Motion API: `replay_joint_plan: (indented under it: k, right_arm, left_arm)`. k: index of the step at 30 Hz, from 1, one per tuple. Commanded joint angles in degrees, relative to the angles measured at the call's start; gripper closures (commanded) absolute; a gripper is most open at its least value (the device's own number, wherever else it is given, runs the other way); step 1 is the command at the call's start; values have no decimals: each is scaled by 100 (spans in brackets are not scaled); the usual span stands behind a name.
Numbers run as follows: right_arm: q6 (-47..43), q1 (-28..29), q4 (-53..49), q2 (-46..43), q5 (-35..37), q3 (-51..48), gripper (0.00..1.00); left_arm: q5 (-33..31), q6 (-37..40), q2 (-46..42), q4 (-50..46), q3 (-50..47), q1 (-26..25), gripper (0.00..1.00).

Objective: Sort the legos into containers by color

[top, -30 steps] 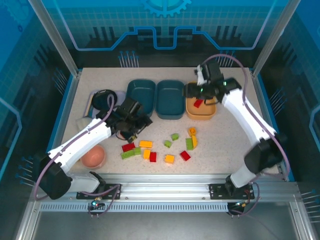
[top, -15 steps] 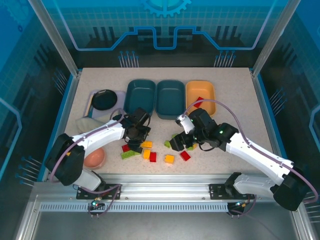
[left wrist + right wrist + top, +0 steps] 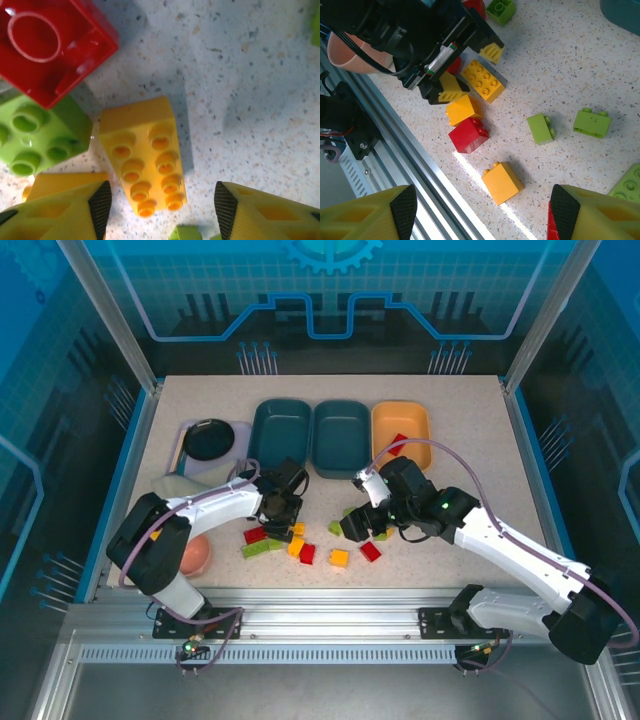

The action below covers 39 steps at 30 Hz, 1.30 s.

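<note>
Top view, left gripper (image 3: pixel 285 512): down low over a bunch of bricks on the table (image 3: pixel 470 480).
Top view, right gripper (image 3: pixel 358 526): higher up, near the middle of the table.
Top view, trays: left teal tray (image 3: pixel 280 435), middle teal tray (image 3: pixel 340 438) and orange tray (image 3: pixel 415 466) sit in a row at the back.
Top view, orange tray: one red brick (image 3: pixel 398 444) lies inside.
Left wrist view, left gripper: fingers (image 3: pixel 100 202) wide apart, holding nothing.
Left wrist view, long yellow brick (image 3: pixel 145 162): flat on the table between them, bumps up, with a green brick (image 3: pixel 35 135) just beside it.
Right wrist view, right gripper: fingers (image 3: pixel 402 202) spread wide, holding nothing.
Right wrist view, small yellow brick (image 3: pixel 502 182): on the table between them.
</note>
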Motion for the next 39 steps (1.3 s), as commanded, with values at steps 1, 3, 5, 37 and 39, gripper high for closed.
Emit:
replay_joint_plan:
  k: [1, 3, 5, 37, 39]
  right_arm:
    - [76, 19, 19, 23, -28, -9, 27]
    - [74, 6, 19, 50, -36, 20, 27]
    - [68, -8, 10, 76, -17, 40, 27]
    - [1368, -632, 1847, 191, 556, 578, 19]
    - [1652, -773, 2189, 466, 620, 720, 16]
  left_arm:
    - [-119, 38, 212, -233, 247, -17, 43]
    - [-86, 32, 246, -325, 256, -23, 44]
    - [-119, 40, 245, -408, 263, -25, 43]
    - [-684, 3766, 1058, -2208, 3607, 975, 71]
    - [-686, 4356, 1443, -2365, 4148, 1247, 72]
